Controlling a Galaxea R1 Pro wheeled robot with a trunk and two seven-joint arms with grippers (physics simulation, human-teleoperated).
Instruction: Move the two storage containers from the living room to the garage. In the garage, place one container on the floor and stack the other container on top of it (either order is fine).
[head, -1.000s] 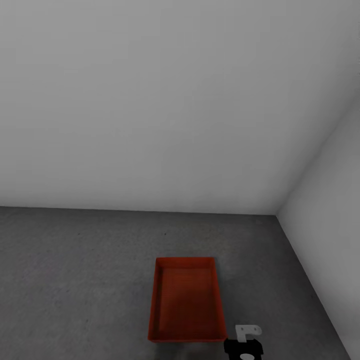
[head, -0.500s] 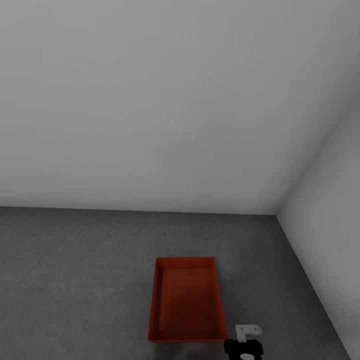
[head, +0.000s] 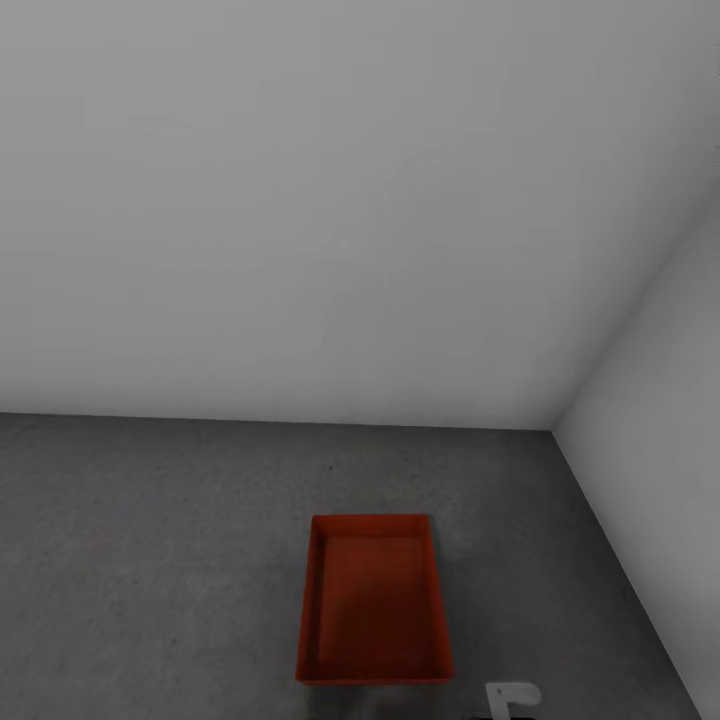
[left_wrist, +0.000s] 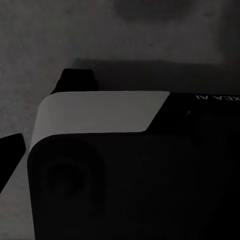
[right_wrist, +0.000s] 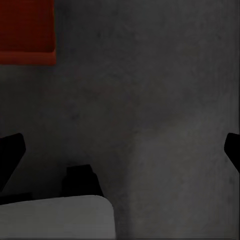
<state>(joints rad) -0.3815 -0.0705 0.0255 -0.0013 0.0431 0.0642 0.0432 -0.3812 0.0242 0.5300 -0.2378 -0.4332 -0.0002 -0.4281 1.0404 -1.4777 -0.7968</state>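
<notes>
A white bracket of the robot's right arm (head: 512, 697) pokes in at the near edge of the head view, just beside the closest corner of a single orange-red storage container (head: 373, 600) that sits flat and open side up on the dark grey concrete floor (head: 150, 560) of the garage. The right gripper (right_wrist: 120, 155) hangs over bare concrete with its dark fingertips (right_wrist: 11, 150) spread wide at either edge of the wrist view and nothing between them; a corner of the container (right_wrist: 27, 30) shows a little way off. The left wrist camera looks at a white and black robot body part (left_wrist: 100, 150) pressed close against the lens, with one dark fingertip (left_wrist: 10, 150) at the edge, so whether the left gripper is spread or pressed together cannot be told. Beyond the container the concrete runs back to the pale grey back wall (head: 300, 200), which meets a side wall (head: 660, 420) at the far right corner. Judging by this, one bin looks placed and the second is yet to be stacked on it. The risk from here: the arm sits so near the bin that a careless swing or turn of the base could knock it askew, and a bin shoved toward the corner would be harder to approach squarely for stacking
</notes>
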